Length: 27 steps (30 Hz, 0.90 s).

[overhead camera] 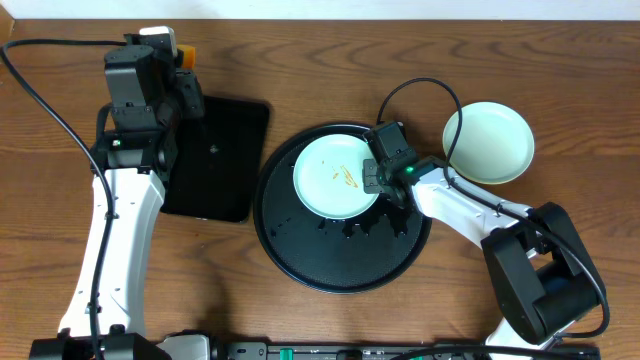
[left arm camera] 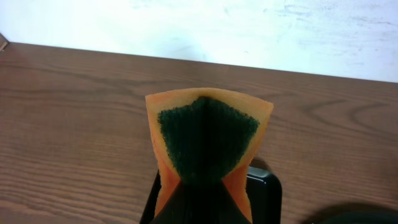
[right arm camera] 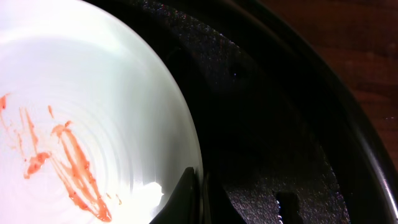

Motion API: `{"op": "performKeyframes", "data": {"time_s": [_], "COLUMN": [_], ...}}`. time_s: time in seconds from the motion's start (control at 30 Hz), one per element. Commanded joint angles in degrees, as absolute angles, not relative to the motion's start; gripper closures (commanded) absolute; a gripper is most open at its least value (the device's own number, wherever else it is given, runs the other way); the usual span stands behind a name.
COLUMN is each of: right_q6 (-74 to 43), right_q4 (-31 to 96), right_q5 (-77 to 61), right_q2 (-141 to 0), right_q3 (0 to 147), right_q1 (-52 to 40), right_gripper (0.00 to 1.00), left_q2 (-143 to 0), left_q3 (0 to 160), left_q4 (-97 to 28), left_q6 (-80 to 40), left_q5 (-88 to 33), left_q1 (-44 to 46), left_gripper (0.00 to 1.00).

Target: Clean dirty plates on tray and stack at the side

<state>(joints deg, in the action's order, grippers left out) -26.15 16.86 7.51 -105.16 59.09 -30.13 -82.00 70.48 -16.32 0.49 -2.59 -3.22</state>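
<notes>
One smeared plate (right arm camera: 93, 93), rim pinched in right hand (right arm camera: 198, 196)

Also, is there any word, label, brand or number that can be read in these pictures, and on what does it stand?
None: no readable text in any view.
The smeared plate, the plate beside the tray, the round tray, the rectangular tray and the sponge bear no writing.
The plate's orange-red marks are smears, not letters.

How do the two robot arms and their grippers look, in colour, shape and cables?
Both the left arm and right arm have white tubular links between boxy black joints. A black cable loops from each. The left gripper and right gripper are black.
</notes>
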Motion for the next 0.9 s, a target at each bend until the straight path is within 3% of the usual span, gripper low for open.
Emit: {"op": "performKeyframes", "data": {"time_s": [0.0, 0.87], "right_q6": [-26.55, -26.55], "right_q4": [17.10, 17.10], "right_q5": [9.19, 9.17], "right_q2": [-105.67, -105.67], "right_q3": [59.94, 59.94], "right_q1": [-29.76, -29.76], "right_gripper": [0.99, 0.99], "left_q2": [-81.23, -97.36], "left_q3": [70.63, 69.01], "left_q4": [-16.19, -32.93], "left_q6": [1.50, -7.84], "left_q5": [-1.87, -3.42], "left_q1": [-3.20, -3.20], "left_gripper": [0.93, 0.92]}}
